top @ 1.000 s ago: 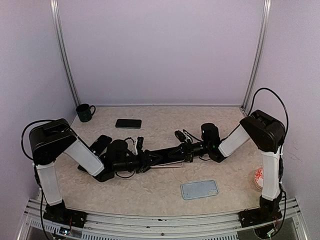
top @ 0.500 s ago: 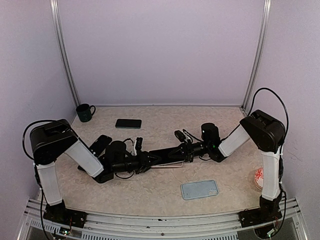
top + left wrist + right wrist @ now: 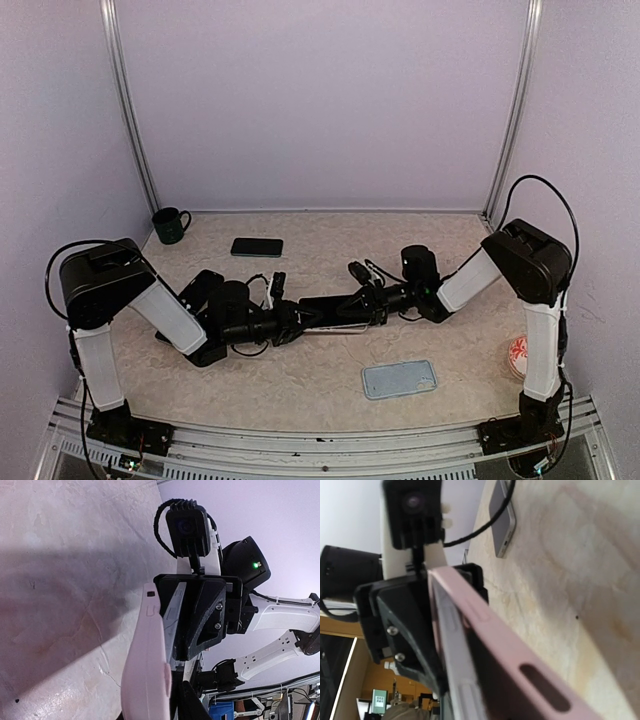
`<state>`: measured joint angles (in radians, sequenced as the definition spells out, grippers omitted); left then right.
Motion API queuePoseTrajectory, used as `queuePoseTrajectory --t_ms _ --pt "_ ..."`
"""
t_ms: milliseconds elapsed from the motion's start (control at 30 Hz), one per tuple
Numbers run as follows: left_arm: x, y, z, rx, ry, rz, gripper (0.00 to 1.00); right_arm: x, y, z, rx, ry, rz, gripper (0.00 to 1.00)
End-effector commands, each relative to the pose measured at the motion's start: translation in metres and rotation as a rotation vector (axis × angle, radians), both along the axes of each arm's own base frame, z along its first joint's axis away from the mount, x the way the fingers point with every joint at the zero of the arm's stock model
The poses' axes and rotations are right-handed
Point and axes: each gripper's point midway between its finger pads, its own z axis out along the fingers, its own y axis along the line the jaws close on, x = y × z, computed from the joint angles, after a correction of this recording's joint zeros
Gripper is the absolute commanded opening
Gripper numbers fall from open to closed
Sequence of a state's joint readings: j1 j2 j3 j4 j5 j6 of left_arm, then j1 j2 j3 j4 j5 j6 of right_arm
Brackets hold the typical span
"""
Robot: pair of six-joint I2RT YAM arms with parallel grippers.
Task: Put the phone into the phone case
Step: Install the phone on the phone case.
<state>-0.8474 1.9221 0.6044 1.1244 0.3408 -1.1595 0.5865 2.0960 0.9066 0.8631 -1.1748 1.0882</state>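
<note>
Grippers meet mid-table: your left gripper (image 3: 290, 318) and right gripper (image 3: 372, 303) each pinch an end of the pink phone case (image 3: 335, 312), phone inside, jaws narrowly parted, above the table (image 3: 330, 375).

Overhead view looks down; wrist views face each other closely.

Even soft light, blurred close-ups
</note>
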Motion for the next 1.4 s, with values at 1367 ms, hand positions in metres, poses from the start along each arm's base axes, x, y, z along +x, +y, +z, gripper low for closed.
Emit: queuePoseTrajectory --t_ms 1367 --pt "-0.015 -0.006 0.105 -0.062 -0.465 -0.130 0.07 -0.005 -0.067 0.112 -0.178 -0.398 -0.065 0.44"
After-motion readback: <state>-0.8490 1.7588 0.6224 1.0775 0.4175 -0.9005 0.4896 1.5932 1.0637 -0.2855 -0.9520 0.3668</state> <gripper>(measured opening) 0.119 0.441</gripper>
